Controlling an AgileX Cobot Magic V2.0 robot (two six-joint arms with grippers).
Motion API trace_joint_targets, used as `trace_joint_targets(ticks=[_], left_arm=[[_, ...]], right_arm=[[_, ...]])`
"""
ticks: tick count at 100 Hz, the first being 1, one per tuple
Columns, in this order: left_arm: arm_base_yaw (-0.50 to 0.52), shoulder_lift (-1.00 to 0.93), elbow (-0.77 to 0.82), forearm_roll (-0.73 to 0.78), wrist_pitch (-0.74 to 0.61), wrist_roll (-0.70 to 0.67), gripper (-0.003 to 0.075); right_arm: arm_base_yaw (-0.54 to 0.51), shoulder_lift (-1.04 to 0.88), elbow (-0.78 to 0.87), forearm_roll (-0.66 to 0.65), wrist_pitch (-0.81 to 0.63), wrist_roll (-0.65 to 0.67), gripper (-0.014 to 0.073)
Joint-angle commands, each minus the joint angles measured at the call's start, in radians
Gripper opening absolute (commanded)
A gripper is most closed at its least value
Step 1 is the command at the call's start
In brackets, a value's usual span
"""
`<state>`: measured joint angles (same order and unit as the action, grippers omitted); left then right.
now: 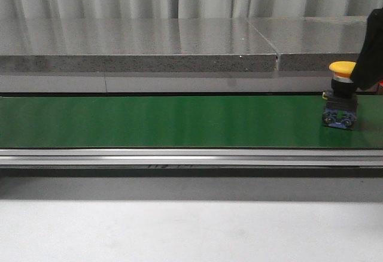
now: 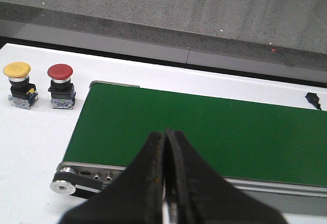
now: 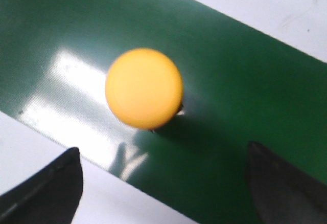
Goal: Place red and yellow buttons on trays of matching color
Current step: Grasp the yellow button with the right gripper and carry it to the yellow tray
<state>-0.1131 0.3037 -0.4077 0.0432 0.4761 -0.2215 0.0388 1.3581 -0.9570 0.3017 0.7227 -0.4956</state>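
A yellow button (image 1: 342,96) is seen standing upright on the green belt (image 1: 167,121) at its far right end, cap uppermost over a black and blue base. Part of the right arm (image 1: 371,49) is seen just beside it at the right edge of the front view. In the right wrist view the right gripper (image 3: 166,178) is held wide open above the button (image 3: 144,88), whose cap is seen between the two dark fingers (image 3: 48,185) without being touched; nothing is gripped.

The left gripper (image 2: 164,183) is seen closed, fingers pressed together with nothing between them, over the near edge of the belt's left end (image 2: 194,132). Beyond that end, on the white table (image 2: 30,132), a second yellow button (image 2: 19,85) and a red button (image 2: 61,86) are seen side by side, apart, both upright.
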Motion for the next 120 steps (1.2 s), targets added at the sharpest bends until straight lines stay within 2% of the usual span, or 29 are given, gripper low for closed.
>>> trace_joint_targets(ticks=[1,26,34,41,58,67,79,88,120], left_arm=[[-0.007,0.007,-0.028,-0.005,-0.079,-0.002,-0.0019],[-0.007,0.007,-0.028,-0.005,-0.079,-0.002,-0.0019],[-0.007,0.007,-0.028,-0.005,-0.079,-0.002,-0.0019],[-0.007,0.007,-0.028,-0.005,-0.079,-0.002,-0.0019],[-0.007,0.007,-0.028,-0.005,-0.079,-0.002,-0.0019],[-0.007,0.007,-0.028,-0.005,-0.079,-0.002,-0.0019],[-0.007,0.007,-0.028,-0.005,-0.079,-0.002,-0.0019],[-0.007,0.007,-0.028,-0.005,-0.079,-0.002,-0.0019],[-0.007,0.007,-0.028,-0.005,-0.079,-0.002,-0.0019]], right_arm=[[0.015,0.004,-0.052,0.017,-0.070,-0.014,0.0635],[0.018,0.094,-0.086,0.016,-0.113,-0.014,0.0633],[0.018,0.113,-0.086,0.016,-0.113,-0.014,0.0594],[0.018,0.121,-0.086,0.016,-0.113,-0.014,0.0492],[0.017,0.112,-0.086,0.016,-0.103,-0.014,0.0162],[0.014,0.091,-0.097,0.006,-0.075,-0.012,0.0083],[-0.020,0.038,-0.127,0.002,-0.019,0.012,0.0076],[-0.082,-0.010,-0.145,0.000,0.002,0.052,0.0076],[-0.468,-0.098,-0.146,-0.002,-0.059,0.181,0.0076]])
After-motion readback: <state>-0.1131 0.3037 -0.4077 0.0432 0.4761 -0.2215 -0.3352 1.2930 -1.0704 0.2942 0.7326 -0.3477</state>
